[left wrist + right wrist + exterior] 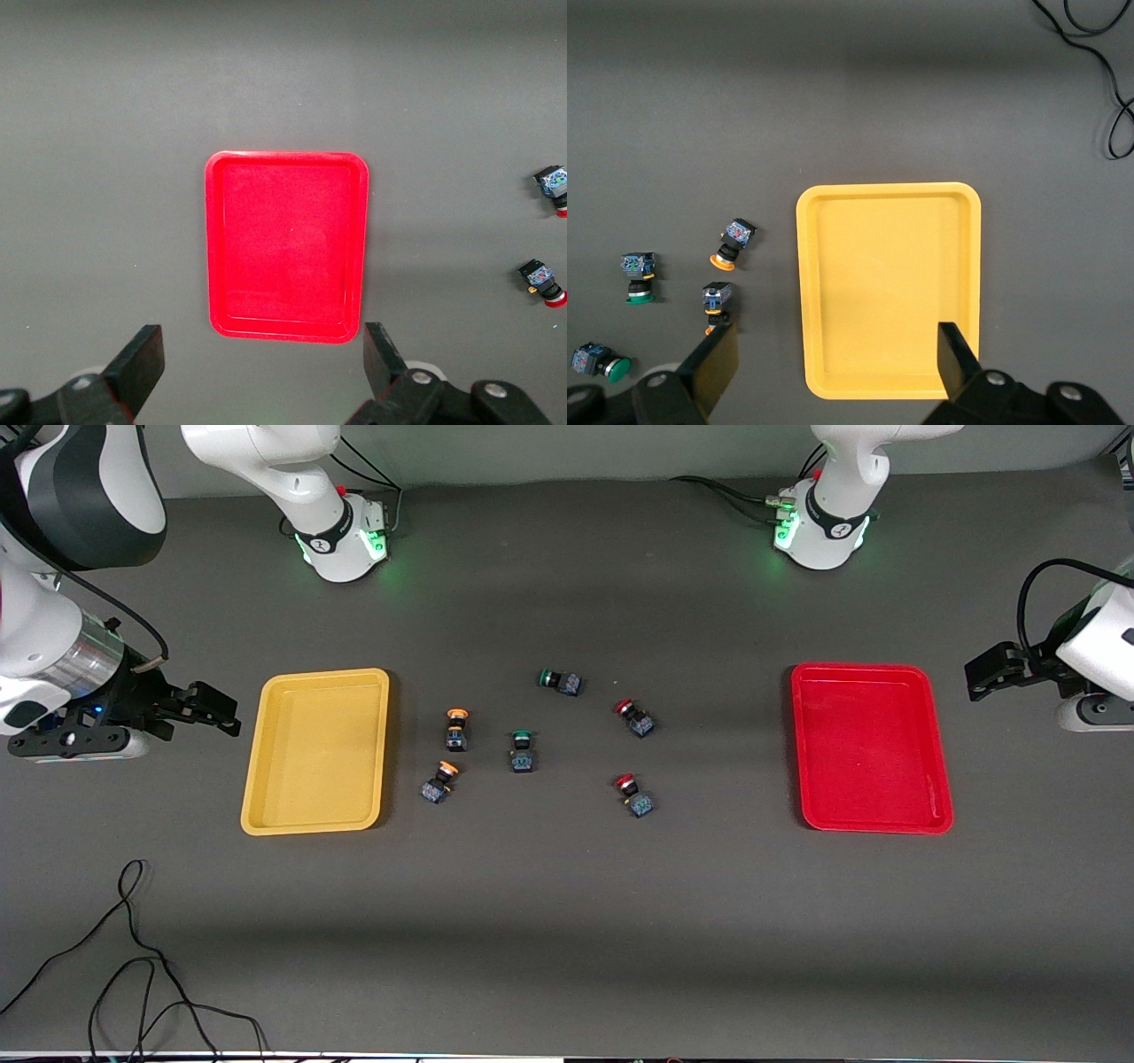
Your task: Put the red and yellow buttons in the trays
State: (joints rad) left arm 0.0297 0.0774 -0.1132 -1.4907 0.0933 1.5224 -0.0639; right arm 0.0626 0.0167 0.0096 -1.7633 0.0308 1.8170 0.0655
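The yellow tray (314, 751) lies toward the right arm's end of the table and the red tray (871, 747) toward the left arm's end; both are empty. Between them lie two yellow-capped buttons (456, 729) (440, 780) near the yellow tray and two red-capped buttons (634, 717) (633, 794). My right gripper (213, 713) is open and empty, beside the yellow tray (889, 288). Its wrist view shows the yellow buttons (733, 240) (717, 301). My left gripper (983, 673) is open and empty beside the red tray (286, 246). Its wrist view shows the red buttons (554, 181) (542, 282).
Two green-capped switches (559, 680) (522, 750) lie among the buttons. They also show in the right wrist view (638, 274) (598, 361). A loose black cable (133, 957) lies on the table near the front camera, at the right arm's end.
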